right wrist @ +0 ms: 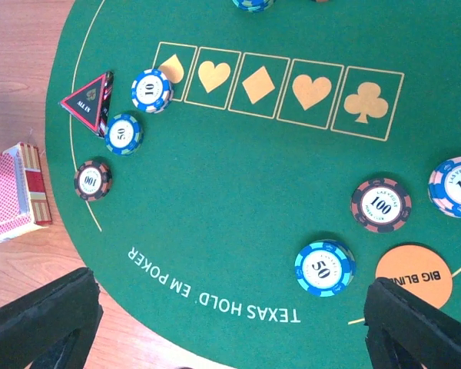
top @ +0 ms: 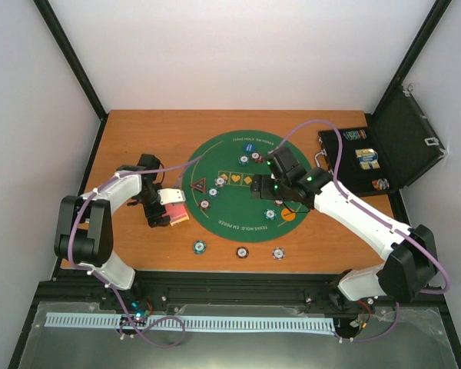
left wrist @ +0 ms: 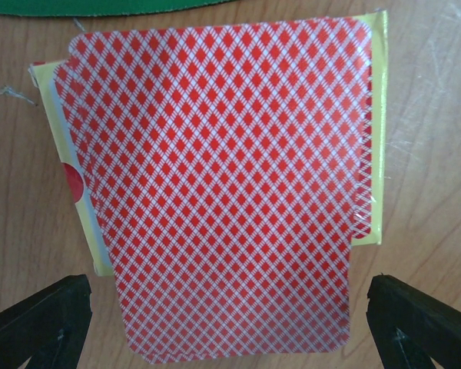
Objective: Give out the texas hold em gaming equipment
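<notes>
Hovering left jaws: spread wide and holding nothing; their black fingertips stand either side of the near end of the cards without touching them.
Cards: a slightly skewed stack of red diamond-backed playing cards lies face down on a yellow-edged card box, on the wooden counter just beside the left edge of the mat.
Right jaws: spread wide, holding nothing, above the right half of the round green felt mat.
Mat, left side: a black triangular "ALL IN" marker, with a blue-striped "10" chip and a blue-striped "50" chip just beside it, and a black "100" chip nearer the mat's edge.
Mat, right side: a second blue "50" chip, a dark red-striped "100" chip, a pink "10" chip cut by the frame edge, and an orange round "BIG BLIND" button.
Mat, far side: a blue round button.
Counter, near edge: three striped chips in a row on the bare wood, off the mat.
Case: a black hinged case stands open at the far right.
</notes>
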